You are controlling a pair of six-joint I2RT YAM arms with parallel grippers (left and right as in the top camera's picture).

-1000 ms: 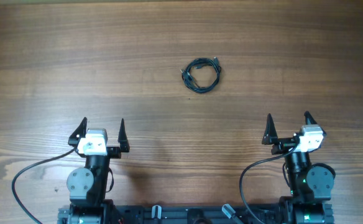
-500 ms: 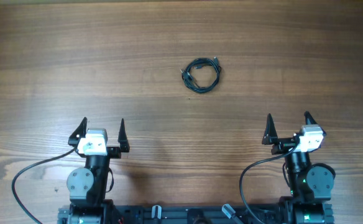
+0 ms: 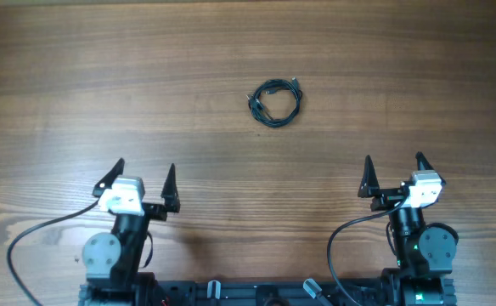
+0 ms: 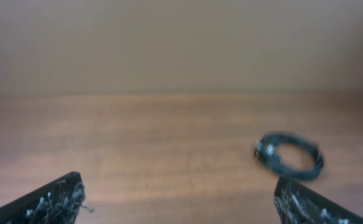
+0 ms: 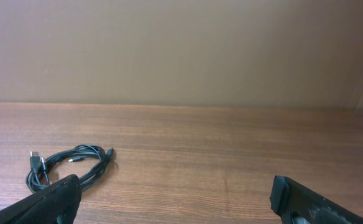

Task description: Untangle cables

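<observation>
The wooden table (image 3: pixel 61 68) is the biggest thing here, and the job on it does not look started. The cables (image 3: pixel 275 103) lie in one small tangled ring. Nothing has been pulled apart, so all the untangling is left to do.

The left gripper (image 3: pixel 145 164) has its jaws spread wide. It holds nothing and touches nothing. The right gripper (image 3: pixel 393 157) is the same, with wide jaws and nothing in them.

The black ring lies well ahead of both grippers. It is in front and to the right of the left jaws. It is in front and to the left of the right jaws. Tiny plug ends (image 5: pixel 35 155) poke out of the ring.
</observation>
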